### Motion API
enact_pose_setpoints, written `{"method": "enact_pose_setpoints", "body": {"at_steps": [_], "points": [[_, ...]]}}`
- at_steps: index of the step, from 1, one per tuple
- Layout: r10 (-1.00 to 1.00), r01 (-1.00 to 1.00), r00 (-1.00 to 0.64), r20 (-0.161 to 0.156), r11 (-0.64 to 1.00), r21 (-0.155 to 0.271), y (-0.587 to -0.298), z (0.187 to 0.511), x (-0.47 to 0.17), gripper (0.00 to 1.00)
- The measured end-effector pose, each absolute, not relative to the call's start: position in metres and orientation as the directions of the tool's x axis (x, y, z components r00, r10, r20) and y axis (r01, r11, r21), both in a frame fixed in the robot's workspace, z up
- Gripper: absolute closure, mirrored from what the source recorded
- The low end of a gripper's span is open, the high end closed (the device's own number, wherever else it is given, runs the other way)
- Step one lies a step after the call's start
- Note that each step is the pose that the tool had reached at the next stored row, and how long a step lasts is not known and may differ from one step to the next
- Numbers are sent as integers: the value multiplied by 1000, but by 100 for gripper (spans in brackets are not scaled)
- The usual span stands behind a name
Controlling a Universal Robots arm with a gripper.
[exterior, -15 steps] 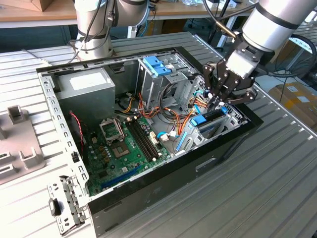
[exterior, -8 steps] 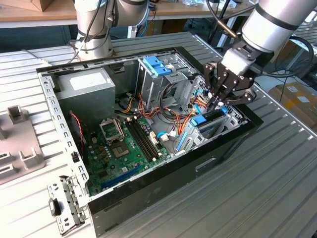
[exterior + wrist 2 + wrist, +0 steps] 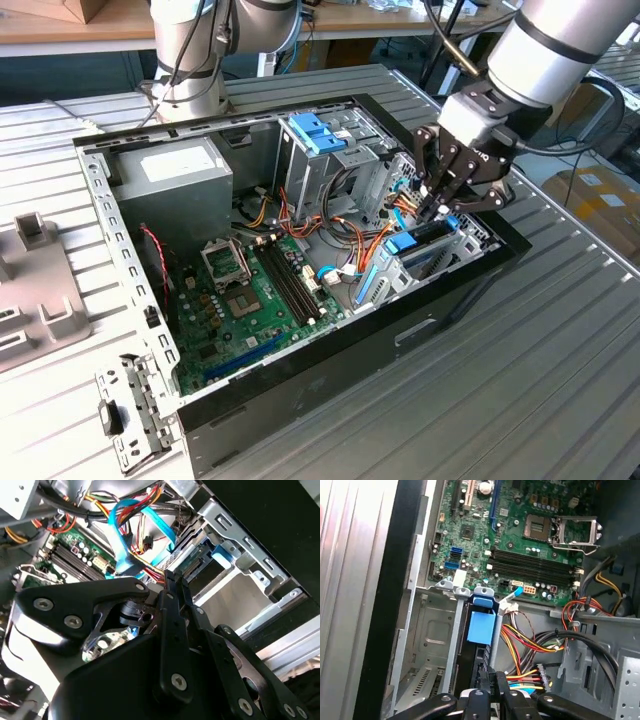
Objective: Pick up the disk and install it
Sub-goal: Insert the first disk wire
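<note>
1. Exterior view: gripper (image 3: 437, 203) is down inside the open computer case (image 3: 330, 395), at the drive cage on that view's right. The disk (image 3: 420, 243) stands on edge in the cage, blue carrier tab (image 3: 400, 243) facing the motherboard (image 3: 245, 300).
2. First wrist view: the disk (image 3: 481, 652) sits between the cage's metal rails (image 3: 451, 650), blue tab (image 3: 482, 627) at its far end; gripper (image 3: 493, 680) is at the near edge. Loose power cables (image 3: 525, 645) run just beside it.
3. Claw state: fingers nearly together, pinching the disk's top edge or pressing on it; which one cannot be told from these frames.
4. Second wrist view: fingers (image 3: 172, 610) close together, the cage (image 3: 250, 560) beyond them.
5. Handling judgement: the disk is rigid, fairly dense and shock-sensitive. The plastic carrier flexes slightly and looks smooth, so may slip. Best hold is across the carrier's long edges, not the tab.
6. Judged status: disk partly or fully seated in the cage.
</note>
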State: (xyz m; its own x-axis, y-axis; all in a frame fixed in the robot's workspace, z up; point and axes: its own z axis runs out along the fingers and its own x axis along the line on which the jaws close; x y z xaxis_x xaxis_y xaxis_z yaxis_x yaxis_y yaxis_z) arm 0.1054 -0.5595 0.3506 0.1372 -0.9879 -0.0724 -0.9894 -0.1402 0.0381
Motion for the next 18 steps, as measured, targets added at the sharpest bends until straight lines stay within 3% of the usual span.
{"method": "enact_pose_setpoints", "body": {"at_steps": [18], "points": [[-977, -979, -202, -73, 200, 38, -559, 346, 105, 83]]}}
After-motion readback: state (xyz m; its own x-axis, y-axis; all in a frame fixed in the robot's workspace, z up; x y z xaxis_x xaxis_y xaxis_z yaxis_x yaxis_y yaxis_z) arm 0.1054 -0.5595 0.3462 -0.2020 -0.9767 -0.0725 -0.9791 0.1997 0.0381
